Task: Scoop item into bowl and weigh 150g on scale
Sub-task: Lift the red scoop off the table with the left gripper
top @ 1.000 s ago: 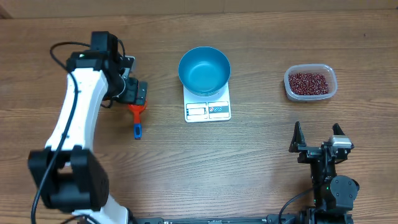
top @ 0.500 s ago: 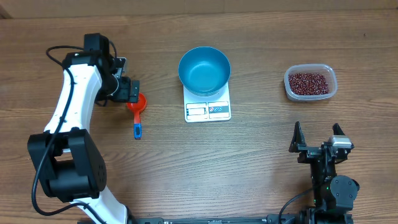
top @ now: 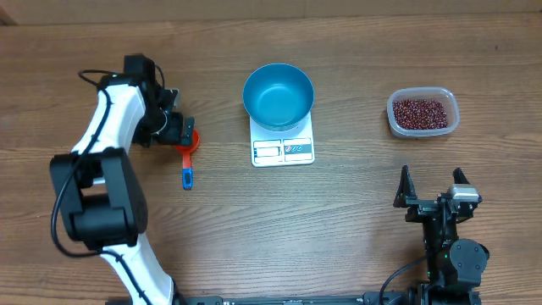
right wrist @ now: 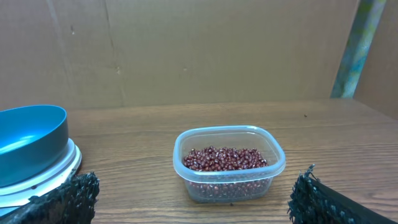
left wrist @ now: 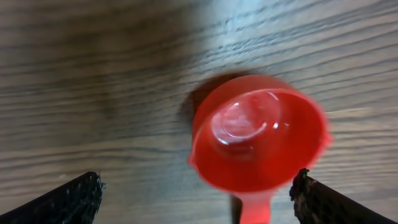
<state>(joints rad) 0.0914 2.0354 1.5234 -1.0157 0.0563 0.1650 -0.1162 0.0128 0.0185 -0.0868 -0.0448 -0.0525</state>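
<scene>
The left pincer (top: 186,134) is hovering directly over a red measuring scoop (left wrist: 258,134). Its jaws are standing wide apart and holding nothing. The scoop is lying on the desk (top: 339,220) to the left of the scale (top: 284,150), with its blue handle end pointing toward the robot. The blue bowl (top: 279,96) is sitting on the back part of the scale and is looking empty. The beans (top: 419,112) are lying in a clear plastic tub (top: 455,119), well to the right of the scale. The right pincer (top: 432,182) is hanging near the front edge of the desk, also with jaws apart, facing the tub and touching nothing.
</scene>
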